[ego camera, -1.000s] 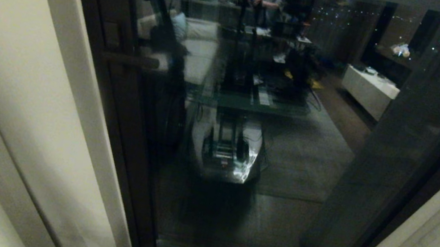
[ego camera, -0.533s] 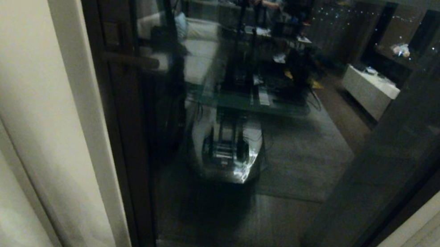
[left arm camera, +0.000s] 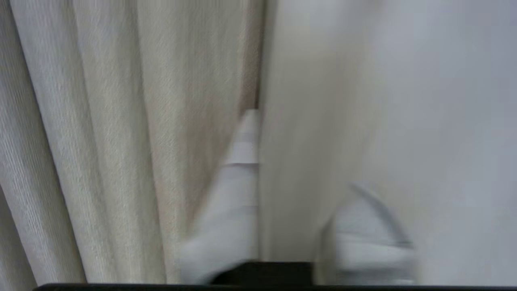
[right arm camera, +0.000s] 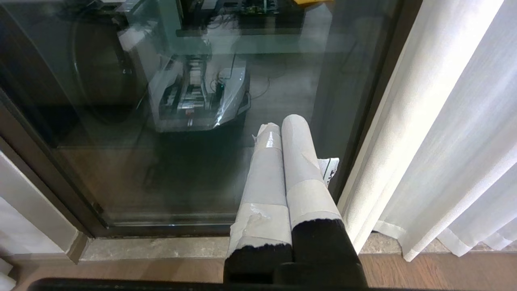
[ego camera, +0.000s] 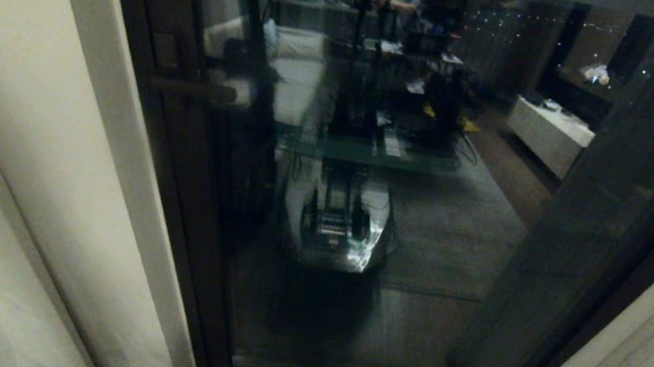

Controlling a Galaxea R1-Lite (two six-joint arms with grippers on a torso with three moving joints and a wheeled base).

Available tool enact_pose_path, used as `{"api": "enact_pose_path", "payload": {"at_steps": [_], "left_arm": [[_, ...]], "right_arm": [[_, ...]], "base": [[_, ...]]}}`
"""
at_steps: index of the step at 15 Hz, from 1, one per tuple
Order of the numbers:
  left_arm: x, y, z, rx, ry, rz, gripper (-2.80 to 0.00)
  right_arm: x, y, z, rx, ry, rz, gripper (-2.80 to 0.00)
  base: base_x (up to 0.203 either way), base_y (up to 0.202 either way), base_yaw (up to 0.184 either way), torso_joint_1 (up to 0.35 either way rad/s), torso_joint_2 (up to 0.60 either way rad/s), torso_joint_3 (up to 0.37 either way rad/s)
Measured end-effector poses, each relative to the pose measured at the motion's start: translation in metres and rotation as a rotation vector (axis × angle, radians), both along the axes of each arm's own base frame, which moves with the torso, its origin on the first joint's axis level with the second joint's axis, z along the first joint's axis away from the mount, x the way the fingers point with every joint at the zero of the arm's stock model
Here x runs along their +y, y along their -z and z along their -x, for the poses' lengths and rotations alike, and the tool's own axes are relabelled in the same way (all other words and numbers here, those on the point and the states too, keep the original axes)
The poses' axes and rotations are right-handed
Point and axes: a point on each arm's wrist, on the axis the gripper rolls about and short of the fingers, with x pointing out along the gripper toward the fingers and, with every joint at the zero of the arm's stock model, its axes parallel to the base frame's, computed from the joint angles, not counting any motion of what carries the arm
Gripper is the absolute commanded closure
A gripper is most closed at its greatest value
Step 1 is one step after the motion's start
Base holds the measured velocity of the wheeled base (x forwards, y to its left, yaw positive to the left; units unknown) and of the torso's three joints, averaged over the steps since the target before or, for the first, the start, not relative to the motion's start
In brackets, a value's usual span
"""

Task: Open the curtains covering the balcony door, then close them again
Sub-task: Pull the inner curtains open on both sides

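The left gripper (left arm camera: 297,190), its fingers (left arm camera: 238,194) wrapped in pale tape, stood parted a little way, with the hemmed edge of a cream, pleated woven curtain panel (left arm camera: 133,121) lying in the gap between them. Whether that fabric was pinched could not be told. In the head view this panel hung at the left (ego camera: 2,153), drawn back off the glass, and the arm itself was out of sight there.

The right gripper (right arm camera: 282,125), also tape-wrapped, was pressed shut on nothing and hung low in front of the glass, near the bottom frame, just beside the second cream panel (right arm camera: 444,141) at the right.

Between the two panels the tall balcony door (ego camera: 361,216), dark-framed with a reflective pane and a dark lever handle (ego camera: 192,87), stood uncovered.

The opening half of the task looked complete, with the left side just being let go or retaken. Closing would call for a firm pinch on the panel's edge and a steady sideways pull toward the middle of the door.
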Motion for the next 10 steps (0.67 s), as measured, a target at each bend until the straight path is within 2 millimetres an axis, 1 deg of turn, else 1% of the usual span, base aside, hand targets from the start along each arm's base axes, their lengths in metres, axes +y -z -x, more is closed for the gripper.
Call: {"api": "enact_pose_path", "payload": {"at_steps": [2,5,8,10], "left_arm": [[-0.006,-0.003,0.002,-0.007,0.002,0.004,-2.8],[-0.021,0.0,0.007,-0.009,0.006,0.022,-2.8],[-0.046,0.001,0.015,-0.008,0.007,0.029,-2.8],[-0.068,0.004,0.021,-0.005,0.007,0.037,-2.8]], "right_arm": [[0.0,0.0,0.0,0.0,0.0,0.0,0.0],[0.0,0.0,0.0,0.0,0.0,0.0,0.0],[0.0,0.0,0.0,0.0,0.0,0.0,0.0],[0.0,0.0,0.0,0.0,0.0,0.0,0.0]], "base": [[0.0,0.0,0.0,0.0,0.0,0.0],[0.0,0.0,0.0,0.0,0.0,0.0],[0.0,0.0,0.0,0.0,0.0,0.0],[0.0,0.0,0.0,0.0,0.0,0.0]]}}
